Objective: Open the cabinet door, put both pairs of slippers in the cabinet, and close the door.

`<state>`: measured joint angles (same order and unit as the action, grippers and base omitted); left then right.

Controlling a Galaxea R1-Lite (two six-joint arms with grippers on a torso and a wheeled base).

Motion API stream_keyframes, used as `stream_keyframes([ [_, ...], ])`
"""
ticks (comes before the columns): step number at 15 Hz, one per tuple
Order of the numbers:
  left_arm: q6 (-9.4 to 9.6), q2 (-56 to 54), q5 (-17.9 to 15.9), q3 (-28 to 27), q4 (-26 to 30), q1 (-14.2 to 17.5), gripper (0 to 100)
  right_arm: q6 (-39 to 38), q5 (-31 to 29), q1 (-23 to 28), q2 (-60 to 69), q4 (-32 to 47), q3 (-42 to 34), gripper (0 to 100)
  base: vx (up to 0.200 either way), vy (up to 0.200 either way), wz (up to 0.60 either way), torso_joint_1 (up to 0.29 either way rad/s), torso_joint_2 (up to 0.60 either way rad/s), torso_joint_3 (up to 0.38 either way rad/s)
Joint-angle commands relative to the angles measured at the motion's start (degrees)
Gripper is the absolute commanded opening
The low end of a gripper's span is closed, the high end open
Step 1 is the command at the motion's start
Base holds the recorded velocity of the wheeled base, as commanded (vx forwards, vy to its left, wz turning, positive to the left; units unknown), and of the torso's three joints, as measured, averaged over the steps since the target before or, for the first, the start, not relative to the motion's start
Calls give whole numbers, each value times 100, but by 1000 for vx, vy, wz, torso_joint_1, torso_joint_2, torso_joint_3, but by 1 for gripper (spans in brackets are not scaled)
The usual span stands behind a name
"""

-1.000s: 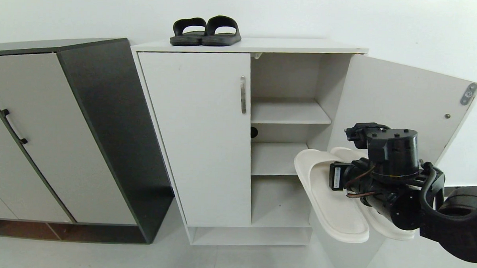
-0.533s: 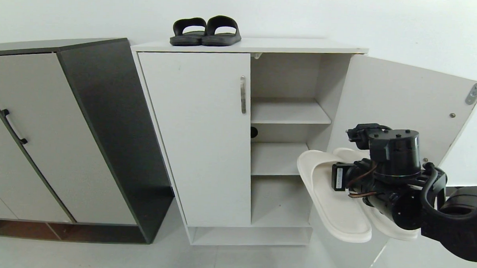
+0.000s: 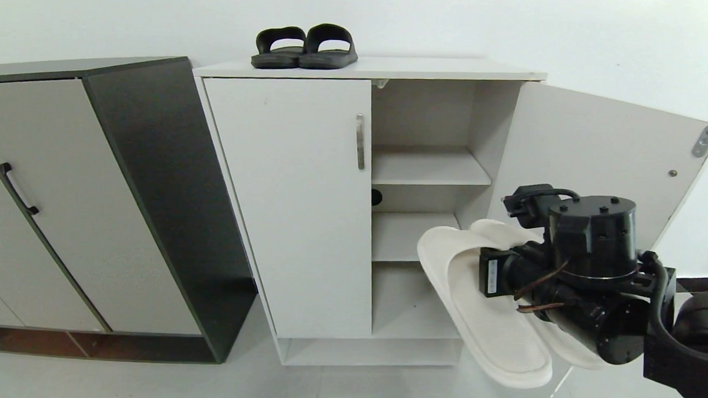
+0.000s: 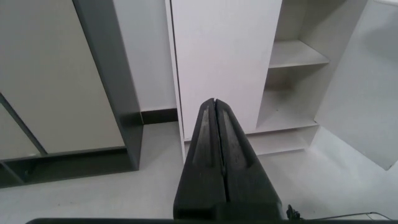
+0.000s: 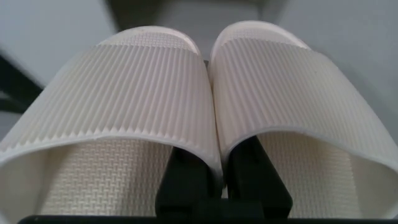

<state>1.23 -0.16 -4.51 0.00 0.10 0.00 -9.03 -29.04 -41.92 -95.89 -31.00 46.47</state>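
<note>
We saw the right gripper point(image 5: 222, 183) clamped on the white slippers point(image 3: 485, 309) - its fingers pinched the two adjoining straps together, so the pair hung side by side, toes pointing toward the open right half of the cabinet point(image 3: 289, 208) and just in front of its swung-out door point(image 3: 591, 154). The black slippers point(image 3: 305, 46) sat together on the cabinet's top, above its shut left half. The left gripper point(image 4: 215, 143) had its fingers pressed together on nothing - held low, out in front of that shut half.

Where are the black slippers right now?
In the head view, the black slippers sit side by side on top of the white cabinet, above its closed left door.
</note>
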Motion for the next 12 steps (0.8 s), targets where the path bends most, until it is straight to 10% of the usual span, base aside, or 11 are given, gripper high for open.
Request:
stream_keyframes([
  [1,9,16,-6,0,-1,9,0,-187,-5,-580,-132,-2,152,0,0,-200,0,2,2,2],
  [12,-9,16,3,0,-1,9,0,-1391,-911,-730,-2716,-38,1804,0,0,-36,0,0,1,0],
])
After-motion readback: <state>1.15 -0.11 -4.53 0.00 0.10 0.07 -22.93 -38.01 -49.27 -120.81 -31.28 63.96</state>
